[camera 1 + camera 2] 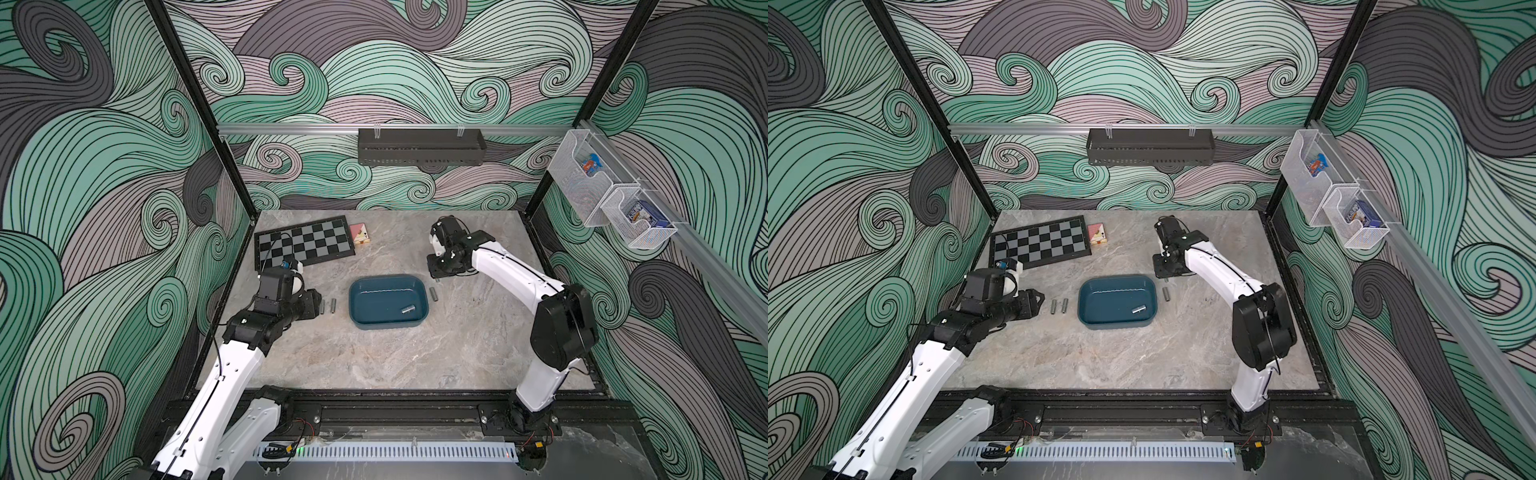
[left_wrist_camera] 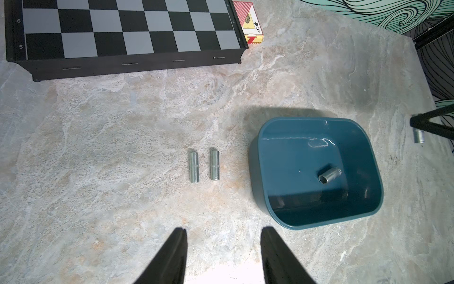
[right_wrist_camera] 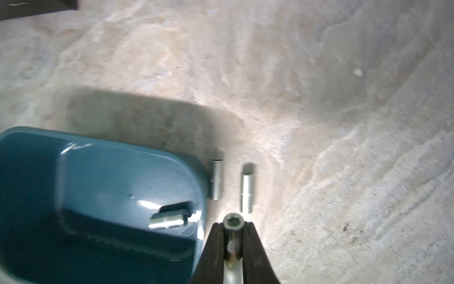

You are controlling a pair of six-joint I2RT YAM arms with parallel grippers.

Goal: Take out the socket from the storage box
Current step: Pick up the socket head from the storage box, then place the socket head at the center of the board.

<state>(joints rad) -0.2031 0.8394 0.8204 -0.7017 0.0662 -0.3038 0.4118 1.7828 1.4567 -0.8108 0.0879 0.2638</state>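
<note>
The storage box (image 1: 386, 325) (image 1: 1117, 325), a shallow dark teal-blue tub with rounded corners and a smooth rim, is seen in both top views standing upright and open near the middle of the tabletop (image 1: 374, 357). One silver socket (image 1: 407, 309) is found lying on its side on the box floor, close to the front right corner. A left pair of sockets (image 1: 323, 306) (image 1: 333, 305) is laid parallel on the tabletop near the box's left wall, not touching it. In the right wrist view a right pair of sockets (image 3: 216, 179) (image 3: 247, 191) is shown lying just beside the box, and a gripped socket (image 3: 232, 220) is clamped in the right tool (image 3: 233, 227), its hexagonal opening turned toward the camera.
</note>
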